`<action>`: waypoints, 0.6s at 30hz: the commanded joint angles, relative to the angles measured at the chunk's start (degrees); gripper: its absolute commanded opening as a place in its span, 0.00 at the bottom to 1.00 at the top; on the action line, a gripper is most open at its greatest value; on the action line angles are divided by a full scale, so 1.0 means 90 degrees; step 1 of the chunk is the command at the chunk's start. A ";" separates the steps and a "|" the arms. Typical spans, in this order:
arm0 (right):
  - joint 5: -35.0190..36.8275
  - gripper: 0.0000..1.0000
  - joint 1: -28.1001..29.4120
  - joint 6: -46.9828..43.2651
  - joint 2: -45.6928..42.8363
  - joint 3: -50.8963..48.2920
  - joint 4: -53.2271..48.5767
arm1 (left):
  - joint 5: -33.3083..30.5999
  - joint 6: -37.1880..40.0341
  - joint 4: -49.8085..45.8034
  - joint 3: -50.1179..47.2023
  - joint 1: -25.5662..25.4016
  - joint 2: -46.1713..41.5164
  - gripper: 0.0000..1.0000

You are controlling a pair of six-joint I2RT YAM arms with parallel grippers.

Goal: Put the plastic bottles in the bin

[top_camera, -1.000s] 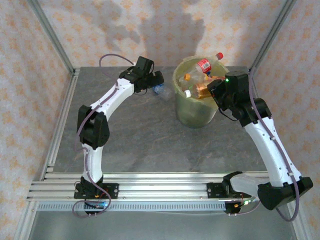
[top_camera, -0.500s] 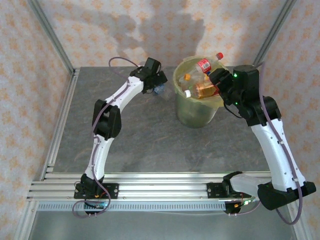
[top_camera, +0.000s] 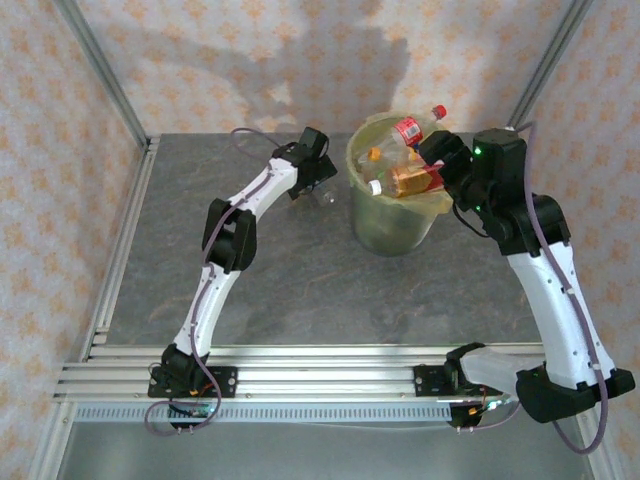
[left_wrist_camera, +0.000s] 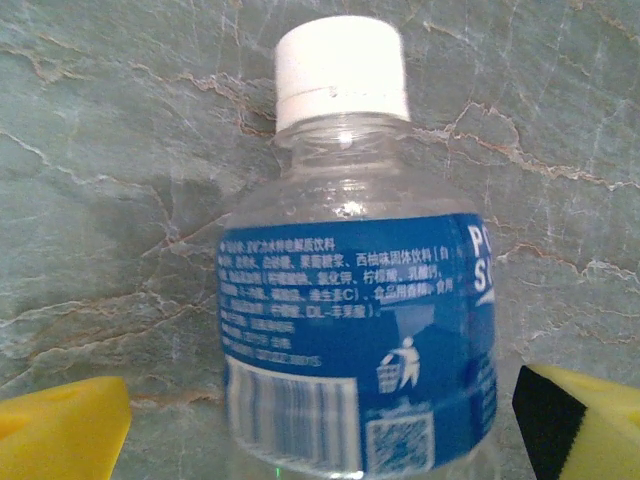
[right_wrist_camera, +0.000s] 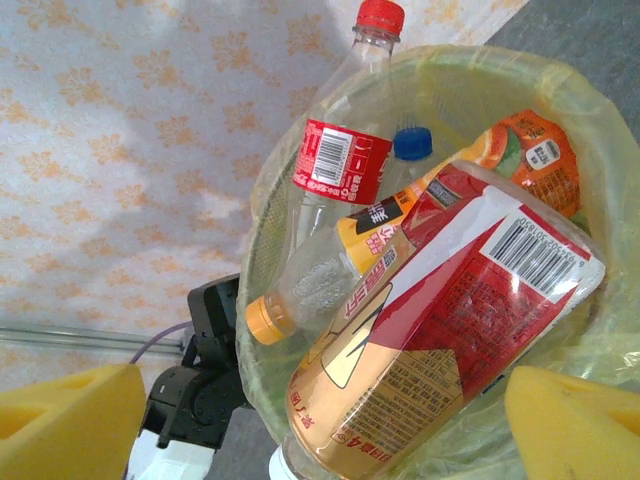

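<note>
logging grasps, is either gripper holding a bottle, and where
Nothing is held. The left gripper stands open around the blue-label bottle, clear of it; the right gripper is open above the red-and-gold bottle in the bin.

table: grey marbled | walls: orange floral pattern | rails: aluminium, near edge

The translucent yellow-green bin stood upright on the desk, heaped with bottles. A red-and-gold-labelled bottle lay across the top, and a red-capped bottle jutted above the rim. A white-capped, blue-labelled bottle lay on the desk.
</note>
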 commanded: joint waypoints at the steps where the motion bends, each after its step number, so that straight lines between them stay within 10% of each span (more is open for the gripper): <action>1: 0.0237 0.95 -0.0035 -0.0172 -0.0173 0.0194 -0.0017 | -0.0038 -0.0159 -0.0325 0.0370 -0.0105 0.0246 1.00; 18: 0.0467 0.97 -0.0034 -0.0217 -0.0287 0.0104 0.0019 | -0.0741 0.1440 -0.0394 0.0726 -0.0105 -0.0335 0.47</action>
